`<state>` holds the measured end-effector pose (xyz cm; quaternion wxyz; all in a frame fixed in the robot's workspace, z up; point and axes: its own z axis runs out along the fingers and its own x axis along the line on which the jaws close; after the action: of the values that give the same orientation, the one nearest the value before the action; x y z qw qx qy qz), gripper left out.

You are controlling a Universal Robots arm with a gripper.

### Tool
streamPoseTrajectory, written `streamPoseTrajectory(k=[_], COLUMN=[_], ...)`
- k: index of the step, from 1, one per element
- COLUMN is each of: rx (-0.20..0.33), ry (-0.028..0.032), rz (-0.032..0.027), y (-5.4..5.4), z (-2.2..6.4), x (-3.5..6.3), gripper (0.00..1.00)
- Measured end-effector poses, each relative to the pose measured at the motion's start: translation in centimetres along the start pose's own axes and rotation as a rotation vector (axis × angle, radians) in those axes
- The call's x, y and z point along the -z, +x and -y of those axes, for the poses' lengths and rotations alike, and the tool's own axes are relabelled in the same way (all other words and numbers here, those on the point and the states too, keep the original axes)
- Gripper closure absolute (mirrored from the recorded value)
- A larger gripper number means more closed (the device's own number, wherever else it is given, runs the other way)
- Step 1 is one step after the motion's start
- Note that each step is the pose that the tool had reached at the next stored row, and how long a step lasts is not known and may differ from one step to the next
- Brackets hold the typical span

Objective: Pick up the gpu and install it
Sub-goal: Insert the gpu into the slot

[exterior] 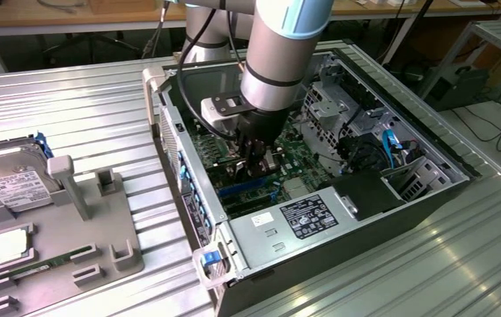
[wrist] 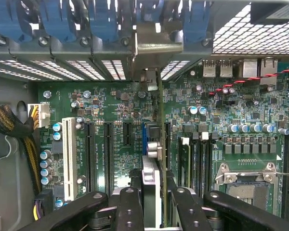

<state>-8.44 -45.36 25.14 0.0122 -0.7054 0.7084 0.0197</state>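
My gripper (exterior: 260, 158) is lowered inside the open computer case (exterior: 426, 142), just above the green motherboard (exterior: 299, 158). Its black fingers (wrist: 127, 207) are shut on the gpu (wrist: 151, 178). The card shows edge-on, standing upright over the motherboard (wrist: 111, 101). Its silver bracket (wrist: 156, 43) sits against the case's rear slot openings, under the blue clips (wrist: 101, 19). The card's lower edge hangs over the row of black expansion slots (wrist: 108, 154). Whether it touches a slot is hidden by the fingers. In the exterior view only a small silver part of the gpu (exterior: 272, 162) shows between the fingers.
A grey fixture tray (exterior: 100, 231) outside the case holds a hard drive (exterior: 12, 181), a processor chip (exterior: 8, 247) and a green memory stick (exterior: 43, 264). The power supply (exterior: 299, 218) fills the case's near end. A braided cable bundle (wrist: 9, 125) and the processor socket (wrist: 245, 178) flank the slots.
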Motion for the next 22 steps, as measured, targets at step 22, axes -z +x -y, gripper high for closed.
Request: streamPoseTrajectory(k=[22], rx=[0.0], ry=[0.0071], rz=[0.0001], y=[-0.08], z=[-0.03], x=[0.28], gripper=[0.72])
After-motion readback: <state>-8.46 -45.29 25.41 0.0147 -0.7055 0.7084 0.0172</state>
